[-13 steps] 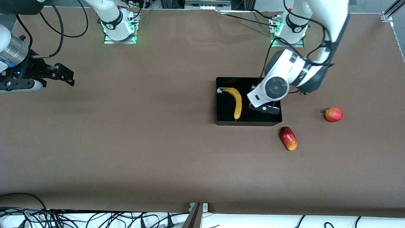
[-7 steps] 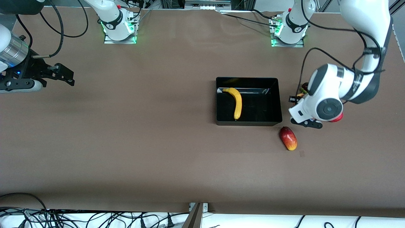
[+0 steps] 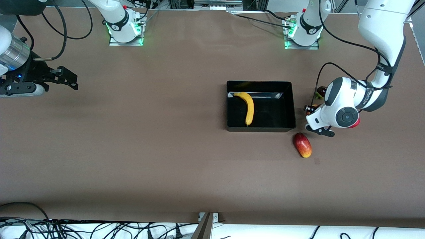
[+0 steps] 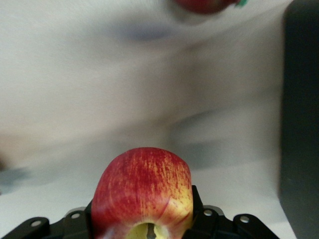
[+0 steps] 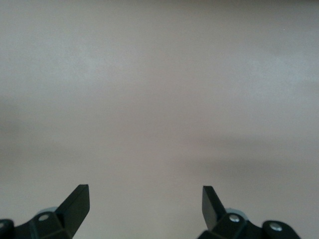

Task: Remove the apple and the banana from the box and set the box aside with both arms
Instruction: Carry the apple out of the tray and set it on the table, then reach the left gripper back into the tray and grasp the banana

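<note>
The left gripper (image 4: 144,226) hangs over the tabletop (image 3: 166,149) beside the black box (image 3: 261,127), toward the left arm's end, its fingers clamped on the red apple (image 4: 142,191). The banana (image 3: 247,107) lies inside the box, and the mango (image 3: 302,144) rests nearer the front camera. The right gripper (image 5: 144,206) waits at its own end, fingers spread wide.

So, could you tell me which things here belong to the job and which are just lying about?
For the job:
black tray
banana, lying in the tray
apple, at the left gripper, beside the tray
right gripper, open, waiting at the right arm's end

Lying about:
mango, nearer the camera than the tray
dark red round fruit beside the tray
</note>
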`<state>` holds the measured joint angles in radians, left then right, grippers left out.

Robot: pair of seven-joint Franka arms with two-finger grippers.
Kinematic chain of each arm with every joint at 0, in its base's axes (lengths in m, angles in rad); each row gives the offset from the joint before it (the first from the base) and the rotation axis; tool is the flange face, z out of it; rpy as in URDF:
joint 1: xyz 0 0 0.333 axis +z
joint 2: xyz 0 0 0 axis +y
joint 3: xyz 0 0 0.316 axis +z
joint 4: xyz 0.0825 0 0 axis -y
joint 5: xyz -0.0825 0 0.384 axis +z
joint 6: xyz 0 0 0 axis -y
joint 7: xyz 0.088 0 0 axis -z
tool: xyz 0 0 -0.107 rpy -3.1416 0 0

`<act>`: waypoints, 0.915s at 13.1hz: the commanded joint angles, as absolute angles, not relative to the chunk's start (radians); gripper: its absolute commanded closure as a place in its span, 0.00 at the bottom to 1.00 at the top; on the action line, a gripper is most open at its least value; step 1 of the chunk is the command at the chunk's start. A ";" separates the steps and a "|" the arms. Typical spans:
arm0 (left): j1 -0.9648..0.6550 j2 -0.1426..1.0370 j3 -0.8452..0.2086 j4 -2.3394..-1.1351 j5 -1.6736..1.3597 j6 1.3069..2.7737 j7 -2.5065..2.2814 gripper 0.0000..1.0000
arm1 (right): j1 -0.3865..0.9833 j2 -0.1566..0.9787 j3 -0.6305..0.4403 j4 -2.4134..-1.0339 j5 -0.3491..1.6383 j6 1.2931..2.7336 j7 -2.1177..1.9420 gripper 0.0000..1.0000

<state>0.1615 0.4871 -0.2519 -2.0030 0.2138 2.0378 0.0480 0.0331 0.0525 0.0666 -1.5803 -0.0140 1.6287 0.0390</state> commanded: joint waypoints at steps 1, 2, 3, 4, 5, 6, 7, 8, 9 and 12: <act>0.169 0.485 -0.267 -2.033 0.232 2.068 0.061 0.14 | 0.023 0.048 0.077 -1.572 -0.014 1.620 0.031 0.00; 0.167 0.485 -0.265 -2.031 0.233 2.066 0.063 0.00 | 0.023 0.048 0.077 -1.572 -0.014 1.620 0.031 0.00; 0.164 0.479 -0.267 -2.026 0.233 2.053 0.063 0.00 | 0.023 0.048 0.077 -1.572 -0.014 1.620 0.031 0.00; 0.166 0.468 -0.271 -2.013 0.232 2.024 0.063 0.00 | 0.023 0.048 0.077 -1.574 -0.014 1.618 0.031 0.00; 0.166 0.459 -0.276 -1.961 0.230 1.955 0.063 0.00 | 0.023 0.048 0.077 -1.572 -0.014 1.620 0.031 0.00; 0.158 0.456 -0.285 -1.877 0.216 1.845 0.061 0.00 | 0.023 0.048 0.077 -1.572 -0.014 1.620 0.031 0.00; 0.152 0.457 -0.325 -1.782 0.210 1.735 0.051 0.00 | 0.023 0.048 0.077 -1.572 -0.014 1.620 0.031 0.00; 0.153 0.457 -0.374 -1.705 0.177 1.665 0.032 0.00 | 0.023 0.048 0.077 -1.572 -0.014 1.620 0.031 0.00; 0.152 0.457 -0.405 -1.651 0.140 1.642 0.005 0.00 | 0.023 0.048 0.077 -1.572 -0.014 1.620 0.031 0.00; 0.111 0.468 -0.500 -1.617 0.112 1.673 -0.179 0.00 | 0.023 0.048 0.077 -1.572 -0.014 1.620 0.031 0.00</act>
<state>0.1429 0.4392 -0.4668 -1.6397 0.1284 1.6674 -0.0773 0.0331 0.0525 0.0667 -1.5803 -0.0140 1.6287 0.0390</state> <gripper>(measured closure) 0.000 0.000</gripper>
